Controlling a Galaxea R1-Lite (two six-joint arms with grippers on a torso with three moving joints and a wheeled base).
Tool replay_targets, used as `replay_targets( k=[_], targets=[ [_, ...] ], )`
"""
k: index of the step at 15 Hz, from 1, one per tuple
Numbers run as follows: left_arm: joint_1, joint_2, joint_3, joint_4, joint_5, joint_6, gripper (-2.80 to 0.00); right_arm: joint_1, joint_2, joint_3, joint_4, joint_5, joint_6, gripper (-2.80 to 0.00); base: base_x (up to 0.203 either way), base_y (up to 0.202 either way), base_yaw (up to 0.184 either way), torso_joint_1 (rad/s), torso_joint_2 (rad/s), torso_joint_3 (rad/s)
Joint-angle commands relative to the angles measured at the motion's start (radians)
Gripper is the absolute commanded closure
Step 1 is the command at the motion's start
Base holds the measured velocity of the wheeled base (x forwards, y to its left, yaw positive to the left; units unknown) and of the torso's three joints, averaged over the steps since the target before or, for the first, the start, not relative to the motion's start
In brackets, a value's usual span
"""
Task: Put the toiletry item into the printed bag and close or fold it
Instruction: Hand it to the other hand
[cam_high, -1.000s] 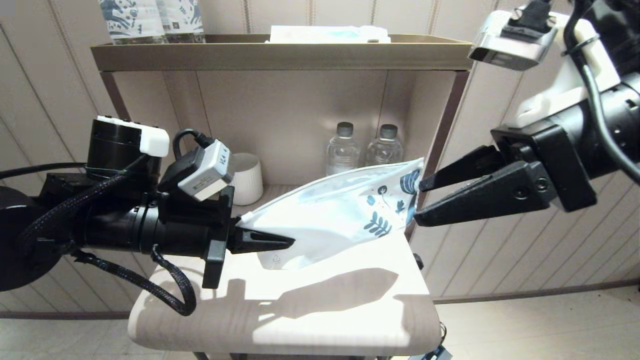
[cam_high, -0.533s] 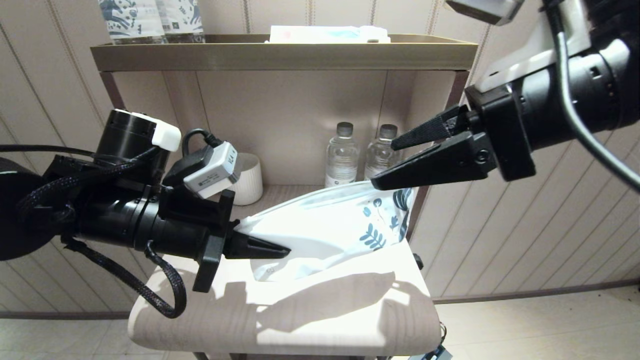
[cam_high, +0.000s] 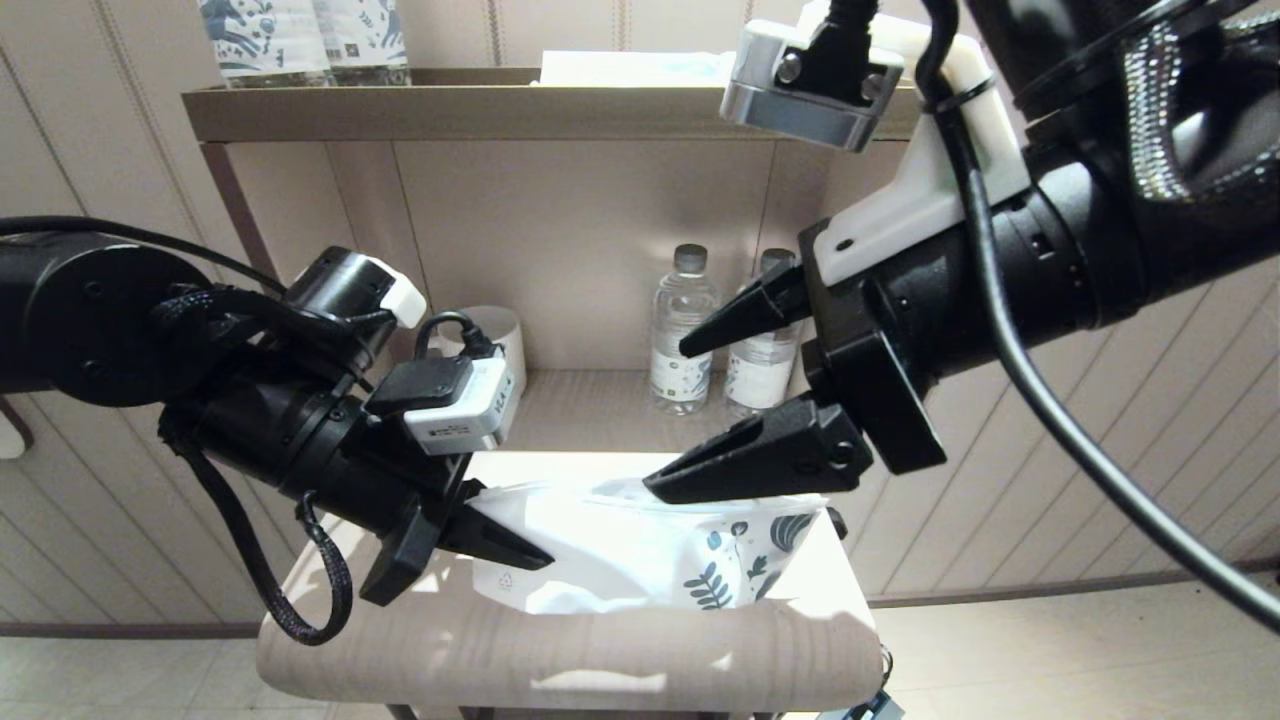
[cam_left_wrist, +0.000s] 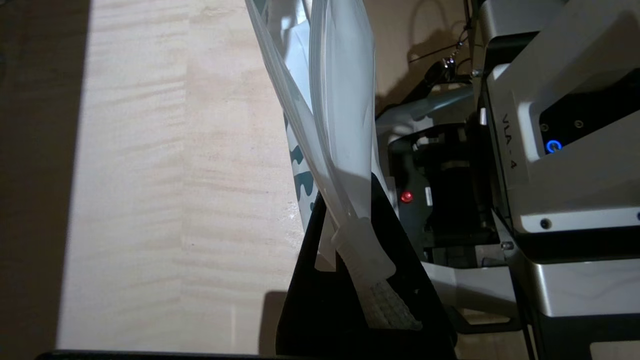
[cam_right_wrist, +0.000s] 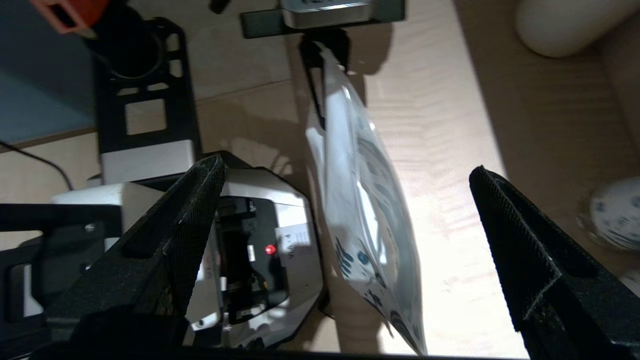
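— Where's your bag? 
— The printed bag (cam_high: 640, 560) hangs edge-up over the table (cam_high: 560, 660), one end clamped in your left gripper (cam_high: 500, 545); the right gripper (cam_high: 670, 415) hangs wide open, empty, above it.
— Risk? 
— One-corner grip — it could twist or slip. Only the right wrist view shows the bag lying between the fingers (cam_right_wrist: 520, 250). Toiletry item unseen.

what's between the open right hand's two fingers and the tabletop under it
The printed bag, edge-up between the right hand's spread fingers, over the pale tabletop; the right wrist view shows it. The left hand pinches its far end.
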Motion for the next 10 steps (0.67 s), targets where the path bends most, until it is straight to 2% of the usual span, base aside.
replay_targets(
  k=[1, 6, 10],
  targets=[
    [-0.009, 0.026, -0.062, 0.042, -0.003, 0.009, 0.0, 0.016, 0.013, 0.024, 0.004, 0.035, 0.0, -2.8, 0.0, 0.0, 0.0, 0.0, 0.0, 0.0],
    [-0.01, 0.028, -0.132, 0.065, -0.016, -0.004, 0.0, 0.024, 0.016, 0.07, -0.142, 0.06, 0.011, -2.8, 0.0, 0.0, 0.0, 0.0, 0.0, 0.0],
    [-0.032, 0.026, -0.193, 0.152, -0.026, -0.035, 0.0, 0.019, 0.054, 0.05, -0.177, 0.064, 0.023, -2.8, 0.0, 0.0, 0.0, 0.0, 0.0, 0.0]
  ],
)
